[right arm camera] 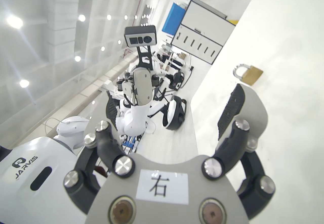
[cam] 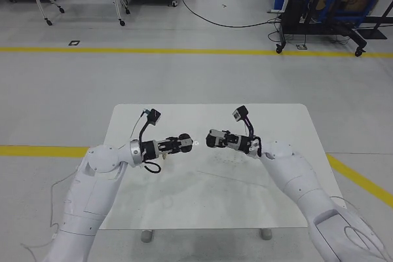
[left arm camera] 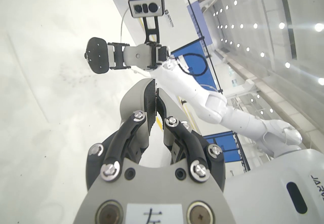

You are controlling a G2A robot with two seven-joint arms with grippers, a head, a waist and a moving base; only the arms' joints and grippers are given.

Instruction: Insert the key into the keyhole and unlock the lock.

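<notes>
Padlock [right arm camera: 248, 73] lies flat on the table [right arm camera: 278, 32], just beyond the right gripper [right arm camera: 174, 98] and its spread, empty fingers. Left gripper [left arm camera: 155, 87] has its fingers clenched; whether they pinch a key is unclear. Risk: the padlock is unheld, so any push at its keyhole would likely slide it away.

A brass padlock [right arm camera: 250, 75] lies flat on the white table [right arm camera: 291, 32], its silver shackle [right arm camera: 237, 71] looped into the body.
</notes>
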